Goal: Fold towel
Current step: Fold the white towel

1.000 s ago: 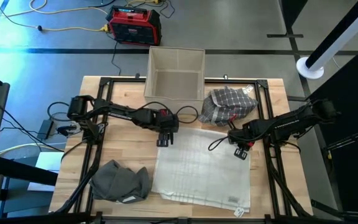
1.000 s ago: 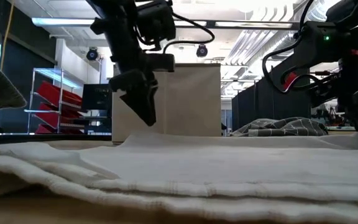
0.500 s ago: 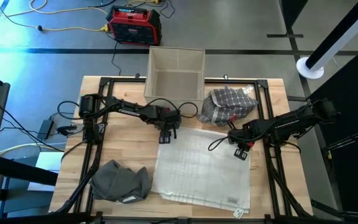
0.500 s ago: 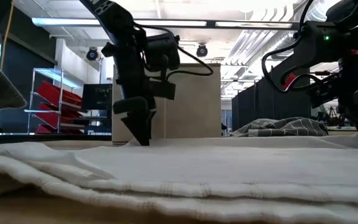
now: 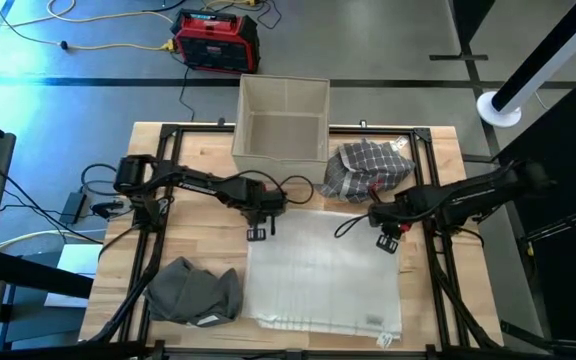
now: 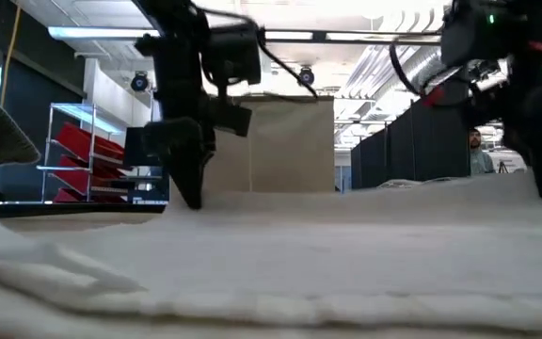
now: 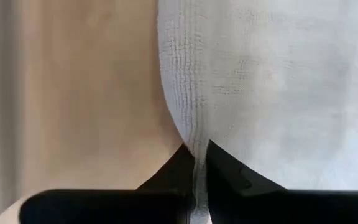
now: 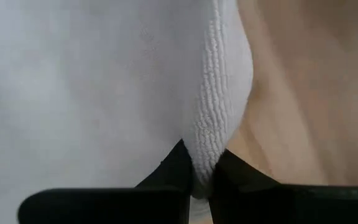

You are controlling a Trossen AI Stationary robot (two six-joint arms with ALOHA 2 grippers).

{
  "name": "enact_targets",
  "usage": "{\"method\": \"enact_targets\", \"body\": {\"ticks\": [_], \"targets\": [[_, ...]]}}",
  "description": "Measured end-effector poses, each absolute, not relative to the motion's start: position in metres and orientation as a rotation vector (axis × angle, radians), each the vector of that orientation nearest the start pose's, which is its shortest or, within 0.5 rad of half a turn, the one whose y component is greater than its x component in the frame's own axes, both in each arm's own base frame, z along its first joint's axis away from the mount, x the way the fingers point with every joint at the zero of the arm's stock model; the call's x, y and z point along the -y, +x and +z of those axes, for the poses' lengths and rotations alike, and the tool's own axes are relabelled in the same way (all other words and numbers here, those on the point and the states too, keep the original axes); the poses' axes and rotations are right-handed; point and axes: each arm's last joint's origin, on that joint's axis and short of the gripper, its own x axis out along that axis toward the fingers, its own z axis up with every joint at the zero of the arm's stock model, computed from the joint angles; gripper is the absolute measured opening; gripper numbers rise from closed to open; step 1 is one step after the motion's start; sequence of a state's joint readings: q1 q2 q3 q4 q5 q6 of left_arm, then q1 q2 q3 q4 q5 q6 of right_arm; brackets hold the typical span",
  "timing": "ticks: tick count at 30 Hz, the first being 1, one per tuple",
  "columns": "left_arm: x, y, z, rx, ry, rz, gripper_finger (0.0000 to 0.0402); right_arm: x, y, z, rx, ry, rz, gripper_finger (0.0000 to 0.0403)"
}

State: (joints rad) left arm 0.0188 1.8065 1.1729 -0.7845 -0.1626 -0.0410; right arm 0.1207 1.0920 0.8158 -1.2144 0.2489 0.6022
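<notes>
High view: a white woven rectangular towel [image 5: 323, 270] lies spread on the light wooden counter [image 5: 203, 235], just in front of an open beige fabric bin [image 5: 283, 118] that sits at the counter's far edge. The left gripper [image 5: 258, 228] is at the towel's far-left corner, jaws closed on the cloth edge. In the left wrist view the two dark fingers [image 7: 229, 180] pinch a thin ridge of towel [image 7: 260, 93] between them, w/ bare wood to one side. The right gripper [image 5: 388, 240] is at the towel's far-right corner, below and to the right of the bin; jaws likewise shut on the towel – right wrist view shows the ribbed hem [image 8: 213, 137] bunched up between its fingers [image 8: 173, 171].

Low view: both far corners are lifted off the counter, so the towel [image 6: 271, 264] rises toward the grippers, left gripper [image 6: 188, 184] in front of the bin [image 6: 285, 146], the right gripper at the frame's right side.

Other cloths: a grey-and-white checked cloth [image 5: 366, 168] is heaped just right of the bin, a crumpled dark grey cloth [image 5: 193, 292] lies on the counter's near-left part, well apart from the bin. On the floor beyond the bin – a red and black box-shaped unit [image 5: 216, 42] w/ yellow cable nearby. A person [image 6: 478, 151] shows far off in the room.
</notes>
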Motion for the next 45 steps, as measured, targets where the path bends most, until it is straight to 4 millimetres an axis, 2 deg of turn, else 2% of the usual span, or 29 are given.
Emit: {"method": "enact_targets", "body": {"ticks": [10,20,24,29,34,40,45], "targets": [[-0.016,0.322,0.213,-1.395,0.303,0.416,0.0007,-0.029,0.151,0.27,-1.317,0.208,-0.348,0.0016],[0.007,0.319,0.245,-1.418,0.349,0.316,0.0007,-0.085,0.166,0.257,-1.414,0.302,0.017,0.0016],[0.038,0.318,0.243,-1.425,0.227,0.101,0.0007,-0.108,0.178,0.24,-1.457,0.246,0.082,0.0016],[0.069,0.313,0.243,-1.414,0.242,-0.021,0.0007,-0.122,0.192,0.213,-1.516,0.12,0.011,0.0016],[0.083,0.316,0.229,-1.33,0.236,-0.07,0.0007,-0.132,0.195,0.204,-1.553,0.138,0.061,0.0018],[0.085,0.314,0.205,-1.289,0.205,-0.068,0.0007,-0.142,0.196,0.199,-1.584,0.186,0.126,0.0023],[0.088,0.313,0.202,-1.31,0.144,-0.165,0.0007,-0.145,0.197,0.2,-1.617,0.289,0.141,0.0113]]}}
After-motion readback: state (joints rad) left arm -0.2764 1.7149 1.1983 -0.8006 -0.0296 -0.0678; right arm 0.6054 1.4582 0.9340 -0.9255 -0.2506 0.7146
